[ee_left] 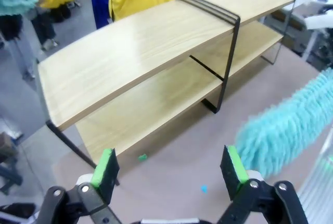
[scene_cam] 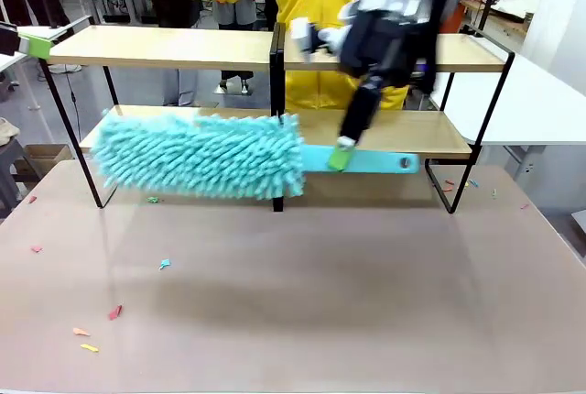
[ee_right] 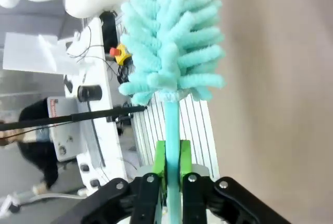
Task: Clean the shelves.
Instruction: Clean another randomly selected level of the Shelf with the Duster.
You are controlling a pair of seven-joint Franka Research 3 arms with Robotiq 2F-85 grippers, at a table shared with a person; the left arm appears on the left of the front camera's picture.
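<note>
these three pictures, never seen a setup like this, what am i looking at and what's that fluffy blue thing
It is one moment seen by three cameras. The front view looks across a table at a person in yellow behind wooden shelves. The other two cameras sit on the robot's two wrists. The right hand is shut on the flat handle of a turquoise fluffy duster, whose head hangs in front of the lower shelf board. The left hand is open and holds nothing. Small coloured paper scraps lie on the tabletop.

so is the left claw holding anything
No, the left claw stands open with bare tabletop between its green pads, nothing held.
</note>
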